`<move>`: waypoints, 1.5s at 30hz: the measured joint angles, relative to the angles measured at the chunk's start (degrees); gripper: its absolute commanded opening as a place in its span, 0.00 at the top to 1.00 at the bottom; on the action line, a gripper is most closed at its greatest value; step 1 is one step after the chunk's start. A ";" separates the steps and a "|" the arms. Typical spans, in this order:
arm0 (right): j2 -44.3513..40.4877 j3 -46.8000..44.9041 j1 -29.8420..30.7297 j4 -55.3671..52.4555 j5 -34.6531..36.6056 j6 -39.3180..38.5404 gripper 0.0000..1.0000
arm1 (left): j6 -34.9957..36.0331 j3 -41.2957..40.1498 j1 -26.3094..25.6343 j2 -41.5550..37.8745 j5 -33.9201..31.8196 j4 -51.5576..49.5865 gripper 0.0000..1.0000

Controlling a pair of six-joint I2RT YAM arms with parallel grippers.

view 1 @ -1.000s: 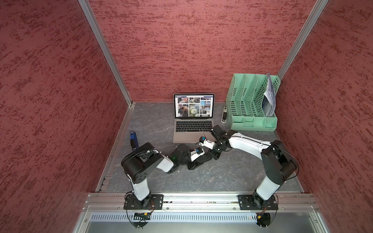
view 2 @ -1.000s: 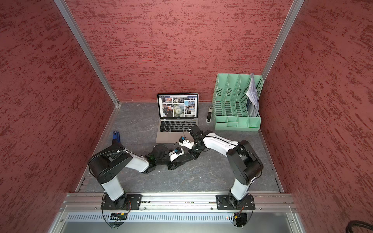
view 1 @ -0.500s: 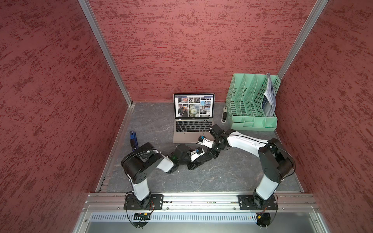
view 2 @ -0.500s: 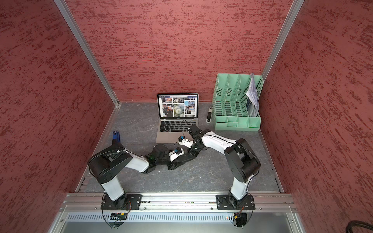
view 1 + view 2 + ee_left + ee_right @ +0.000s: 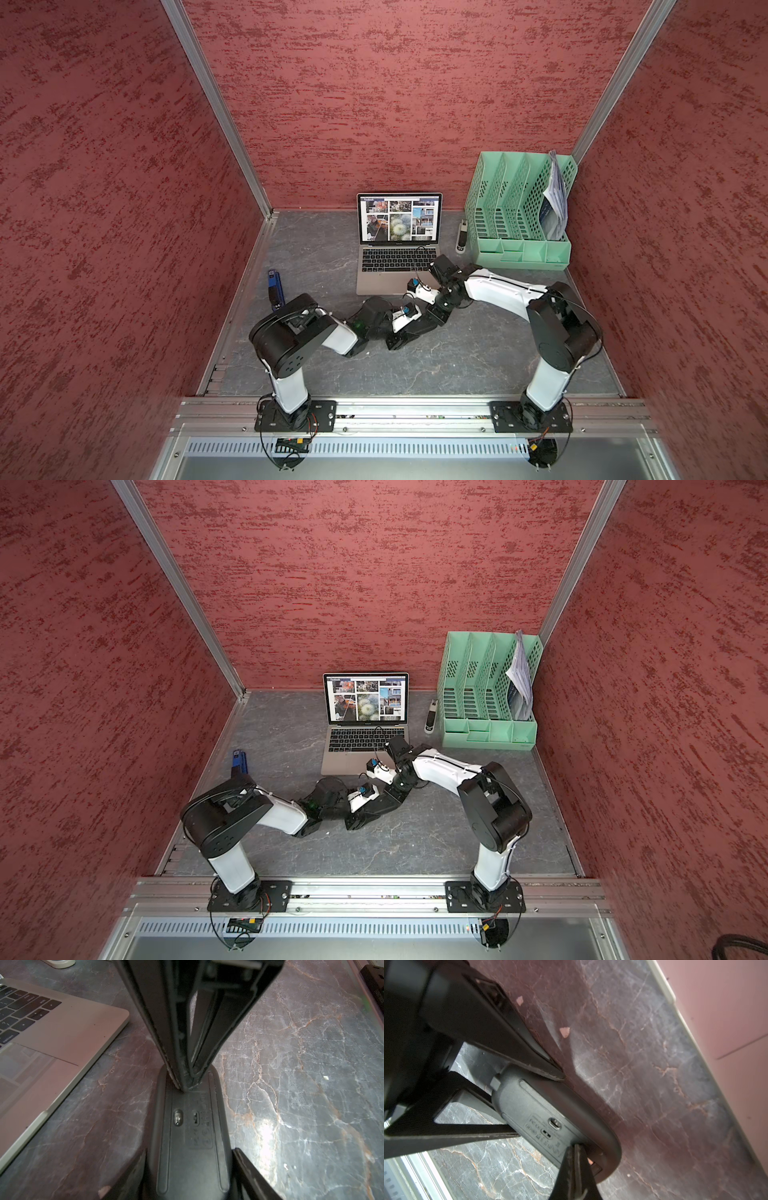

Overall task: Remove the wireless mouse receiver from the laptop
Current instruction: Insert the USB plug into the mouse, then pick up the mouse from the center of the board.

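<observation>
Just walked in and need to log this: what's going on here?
The left gripper holds the black mouse underside up, near the laptop. The shut right gripper has its tips at the mouse's free end. The receiver itself can't be made out.

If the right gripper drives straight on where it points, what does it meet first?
The black mouse, held underside up by the left gripper; the right gripper seems to touch it.

right arm elbow swung slightly inward, its wrist edged closer to the laptop
</observation>
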 measured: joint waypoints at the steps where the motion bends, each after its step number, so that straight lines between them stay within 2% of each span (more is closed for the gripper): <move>1: -0.02 0.00 0.00 0.00 0.02 0.11 1.00 | 0.00 0.00 0.00 0.00 0.00 0.00 0.42; 7: -2.54 -0.17 -0.13 0.15 2.69 1.09 1.00 | 0.48 0.00 0.00 0.00 0.11 -0.11 0.42; 10: -8.28 -0.39 -0.59 0.92 6.75 2.14 1.00 | 0.98 0.02 0.00 -0.09 0.17 -0.33 0.42; 11: -11.28 -0.46 -0.94 1.49 8.90 2.36 0.95 | 1.16 0.02 0.00 -0.26 0.26 -0.61 0.42; 13: -17.77 -0.94 -1.68 3.10 12.96 3.26 0.62 | 1.55 0.02 0.00 -0.74 0.48 -1.44 0.42; 14: -21.55 -1.57 -1.99 4.35 14.71 4.00 0.37 | 1.84 0.02 0.00 -1.03 0.63 -2.03 0.42; 15: -25.31 -2.43 -2.23 5.68 16.55 4.79 0.03 | 2.25 0.02 0.00 -1.29 0.83 -2.60 0.42; 17: -31.80 -4.70 -2.62 8.26 18.67 7.02 0.02 | 3.08 0.15 0.00 -1.86 1.31 -3.91 0.41; 20: -37.86 -8.02 -2.69 10.29 18.08 10.25 0.02 | 4.61 0.87 0.00 -2.45 2.60 -6.54 0.41; 23: -39.12 -10.73 -2.69 10.23 14.64 12.07 0.22 | 6.10 1.86 0.02 -3.04 4.24 -9.88 0.41; 28: -42.66 -13.73 -2.69 7.85 11.93 11.23 0.19 | 7.72 2.75 0.02 -4.96 6.56 -15.34 0.41; 33: -52.78 -16.65 -2.29 6.27 10.99 5.07 0.19 | 8.00 4.83 0.31 -8.39 8.81 -21.75 0.41; 36: -55.67 -19.65 -1.33 5.27 11.02 0.31 0.18 | 7.96 6.82 1.31 -10.45 10.82 -24.55 0.40; 45: -53.94 -25.14 4.28 2.29 14.14 -16.04 0.17 | 5.27 8.68 6.08 -10.82 18.27 -28.17 0.40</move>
